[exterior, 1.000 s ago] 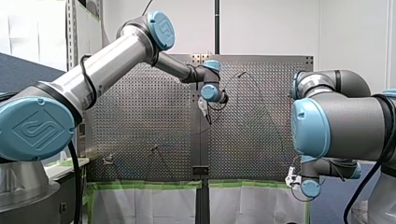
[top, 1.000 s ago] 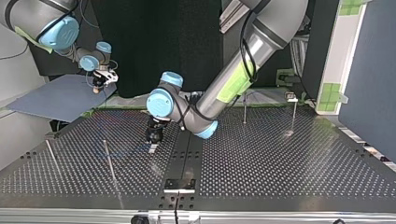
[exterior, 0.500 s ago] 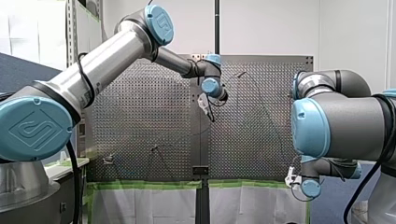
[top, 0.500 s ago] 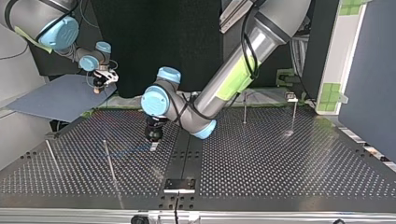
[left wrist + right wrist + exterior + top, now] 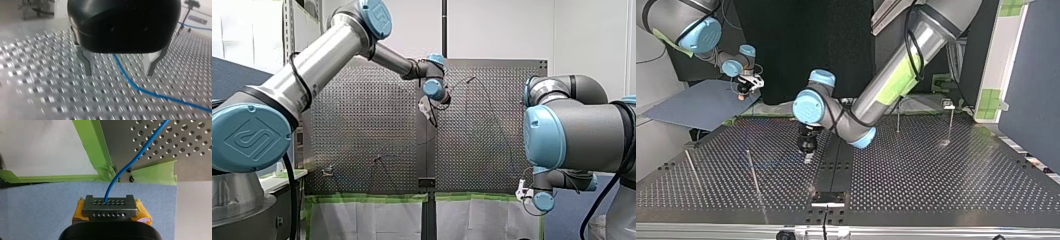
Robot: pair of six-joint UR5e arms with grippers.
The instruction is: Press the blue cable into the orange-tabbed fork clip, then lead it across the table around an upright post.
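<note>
My right pincer (image 5: 110, 207) clenches the blue cable (image 5: 135, 160) beyond the bench (image 5: 117, 142) edge, seemingly anchoring it, while my left pincer (image 5: 118, 72) hangs released astride it to guide it.

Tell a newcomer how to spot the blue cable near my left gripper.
Start at the perforated table, seen in the left wrist view. My left gripper hangs open over it, and a thin strand runs between its fingers across the holes: the blue cable. It alone is blue and curving against the grey metal.
</note>
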